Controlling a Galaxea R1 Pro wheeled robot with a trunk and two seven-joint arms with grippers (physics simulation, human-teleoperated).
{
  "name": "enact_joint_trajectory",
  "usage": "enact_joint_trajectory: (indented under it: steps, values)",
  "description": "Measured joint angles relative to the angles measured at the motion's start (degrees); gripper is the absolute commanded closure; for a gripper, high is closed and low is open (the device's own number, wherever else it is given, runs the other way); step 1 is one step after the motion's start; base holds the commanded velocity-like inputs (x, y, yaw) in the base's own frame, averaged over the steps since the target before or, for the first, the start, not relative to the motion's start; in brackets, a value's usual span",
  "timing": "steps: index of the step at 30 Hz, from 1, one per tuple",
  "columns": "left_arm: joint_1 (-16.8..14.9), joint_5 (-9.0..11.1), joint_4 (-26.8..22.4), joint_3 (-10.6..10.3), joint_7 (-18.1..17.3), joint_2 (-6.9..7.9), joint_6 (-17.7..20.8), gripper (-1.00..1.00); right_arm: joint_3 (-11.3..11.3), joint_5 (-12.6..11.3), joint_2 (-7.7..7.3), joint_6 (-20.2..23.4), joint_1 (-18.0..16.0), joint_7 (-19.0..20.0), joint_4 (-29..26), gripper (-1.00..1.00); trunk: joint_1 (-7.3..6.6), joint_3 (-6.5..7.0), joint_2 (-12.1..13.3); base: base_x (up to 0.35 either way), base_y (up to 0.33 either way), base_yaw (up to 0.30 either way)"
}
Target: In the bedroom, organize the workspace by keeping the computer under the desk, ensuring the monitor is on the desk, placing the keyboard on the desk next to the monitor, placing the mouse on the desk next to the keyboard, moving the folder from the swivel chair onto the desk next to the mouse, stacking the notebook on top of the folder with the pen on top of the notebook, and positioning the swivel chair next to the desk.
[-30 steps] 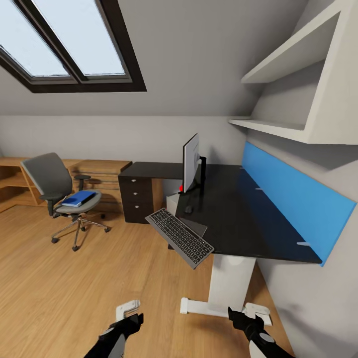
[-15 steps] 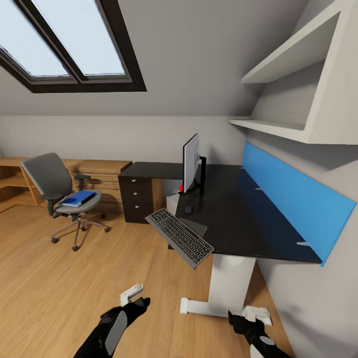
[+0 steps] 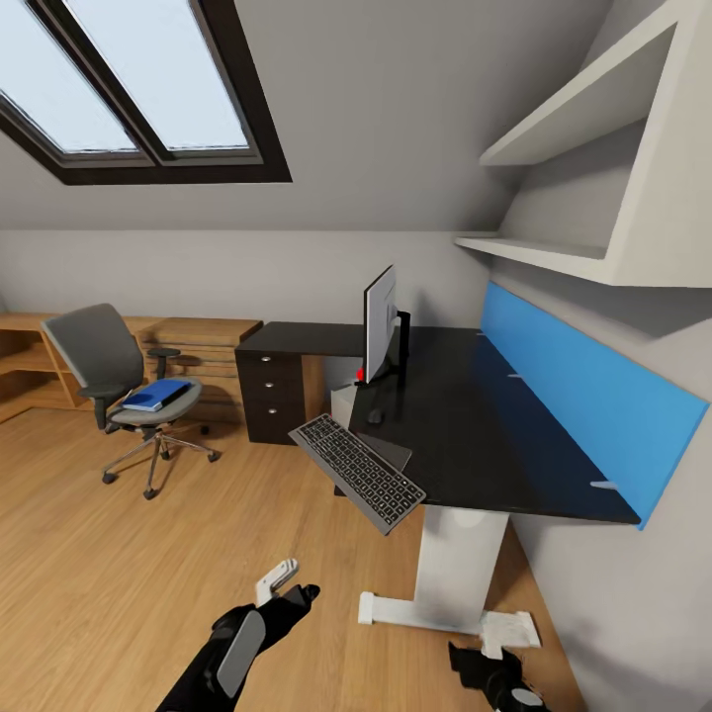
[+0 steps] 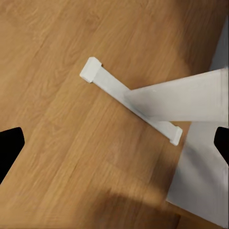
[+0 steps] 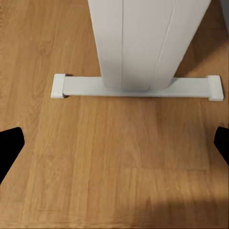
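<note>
Far ahead-left of my left pincer (image 3: 287, 583), spread wide and empty, the blue folder (image 3: 156, 395) lies flat on the grey swivel chair (image 3: 124, 396). The slim keyboard (image 3: 357, 472) overhangs the matte black bench (image 3: 494, 435) just beyond it. My right pincer (image 3: 485, 661) looks wide too, low by the white leg (image 5: 143, 43).

A skylight (image 3: 129, 84) slants over the wooden floor (image 3: 119, 574), white shelves (image 3: 593, 198) hang above a blue wall panel (image 3: 583, 396), and a dark drawer cabinet (image 3: 272, 391) stands against the wall.
</note>
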Motion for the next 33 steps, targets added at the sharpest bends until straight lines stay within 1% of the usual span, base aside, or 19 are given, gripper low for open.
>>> enact_joint_trajectory:
  steps: [2, 3, 6, 9, 14, 21, 33]
  values:
    - [0.00, -0.01, -0.65, 0.49, 0.00, -0.01, 0.00, -1.00, 0.00, 0.00, 0.64, 0.01, 0.66, 0.00, 0.65, -1.00, 0.00, 0.00, 0.00, 0.000, 0.000, 0.000]
    - [0.00, 0.02, -0.97, 0.50, -0.05, -0.02, 0.01, -1.00, -0.02, -0.01, 0.73, 0.02, 0.92, 0.01, 0.98, -1.00, 0.00, 0.00, 0.00, 0.000, 0.000, 0.000]
    - [0.00, 0.06, -1.94, 0.50, -0.13, -0.04, 0.01, -1.00, -0.02, -0.01, 0.69, 0.03, 0.87, 0.04, 1.59, -1.00, 0.00, 0.00, 0.00, 0.000, 0.000, 0.000]
    - [0.00, 0.09, -2.91, 0.47, -0.22, -0.14, -0.03, -1.00, 0.04, 0.04, 0.45, -0.05, 1.86, 0.11, 2.57, -1.00, 0.00, 0.00, 0.00, 0.000, 0.000, 0.000]
    - [0.01, 0.11, -2.12, 0.43, -0.67, -0.17, -0.09, -1.00, 0.15, 0.14, 0.18, -0.16, 3.37, 0.18, 4.19, -1.00, 0.00, 0.00, 0.00, 0.000, 0.000, 0.000]
    - [0.01, 0.13, -1.66, 0.48, -1.22, -0.12, -0.14, -1.00, 0.26, 0.13, 0.12, -0.21, 3.74, 0.21, 5.23, -1.00, 0.00, 0.00, 0.00, 0.000, 0.000, -0.012]
    - [0.00, 0.13, -0.64, 0.48, -1.41, -0.07, -0.18, -1.00, 0.33, 0.13, 0.21, -0.22, 3.86, 0.22, 5.34, -1.00, 0.00, 0.15, 0.00, 0.000, 0.000, -0.156]
